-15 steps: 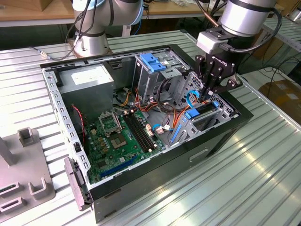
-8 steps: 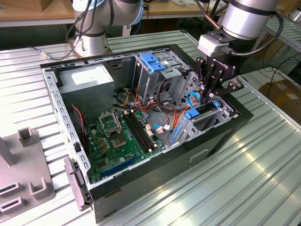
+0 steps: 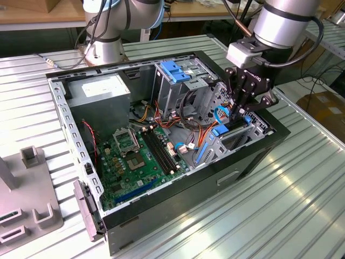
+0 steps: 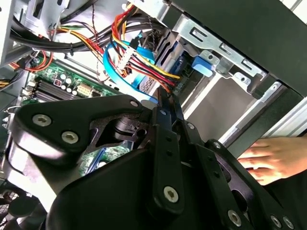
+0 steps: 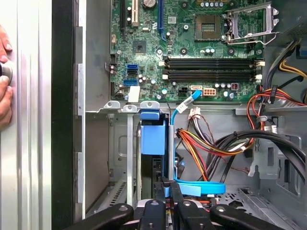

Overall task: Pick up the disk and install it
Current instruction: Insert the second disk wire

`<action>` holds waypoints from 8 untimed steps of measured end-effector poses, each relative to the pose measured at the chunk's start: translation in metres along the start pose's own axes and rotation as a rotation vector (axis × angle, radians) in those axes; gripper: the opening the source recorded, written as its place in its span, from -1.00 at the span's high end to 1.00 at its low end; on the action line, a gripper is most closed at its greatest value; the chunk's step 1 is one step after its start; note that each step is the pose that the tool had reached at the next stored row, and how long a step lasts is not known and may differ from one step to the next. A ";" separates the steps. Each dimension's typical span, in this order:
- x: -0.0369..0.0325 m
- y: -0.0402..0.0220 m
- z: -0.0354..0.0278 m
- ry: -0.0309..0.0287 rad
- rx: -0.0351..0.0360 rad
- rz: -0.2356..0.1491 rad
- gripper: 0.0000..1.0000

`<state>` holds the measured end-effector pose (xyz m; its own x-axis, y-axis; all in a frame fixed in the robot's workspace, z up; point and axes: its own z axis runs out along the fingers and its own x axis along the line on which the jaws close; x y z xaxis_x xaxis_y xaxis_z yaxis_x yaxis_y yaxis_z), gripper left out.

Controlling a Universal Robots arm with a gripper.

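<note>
The disk (image 5: pixel 153 136) stands on edge in the drive bay at the front corner of the open PC case (image 3: pixel 161 216), on the exterior view's right. In the first wrist view its blue plastic rail faces the cam, w/ a dark slim body running down from it toward the gripper (image 5: pixel 165 189). In the exterior view the disk (image 3: pixel 229 128) shows as a blue-edged piece between bay walls, just under the fingers.

Gripper (image 3: pixel 241 110) is lowered into that bay from above. Fingers look pinched close together on the disk's edge in both wrist views; second wrist view has the gripper (image 4: pixel 168 103) tips nearly meeting w/ a thin dark edge between them, so it reads as clamped on the disk.

Just beside the disk: a blue SATA cable (image 5: pixel 184 103) looping past the bay, and a bundle of red/yellow/orange power wires (image 5: pixel 211 143). Farther into the case lies the green motherboard (image 3: pixel 135 156), w/ RAM slots (image 5: pixel 211 68) and an empty CPU socket (image 5: pixel 211 21). Toward the far side stands the metal drive cage (image 3: pixel 178 81) w/ blue top; to the exterior view's left of it, the grey PSU box (image 3: pixel 99 94).

Case sits on a ribbed metal table (image 3: pixel 280 205). A person's hand (image 4: pixel 266 158) shows beyond the case wall in the wrist views. Grey fixture (image 3: pixel 27 189) at the exterior view's near left, well apart.
</note>
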<state>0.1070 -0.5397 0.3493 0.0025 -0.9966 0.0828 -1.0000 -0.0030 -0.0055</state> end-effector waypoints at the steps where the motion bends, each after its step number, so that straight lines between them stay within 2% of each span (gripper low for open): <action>1: 0.0010 0.0000 0.0002 0.0000 0.0000 0.000 0.67; 8: 0.0044 0.0000 0.0019 -0.0005 -0.0002 0.002 0.67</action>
<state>0.1070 -0.5442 0.3478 0.0003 -0.9966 0.0823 -1.0000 -0.0007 -0.0054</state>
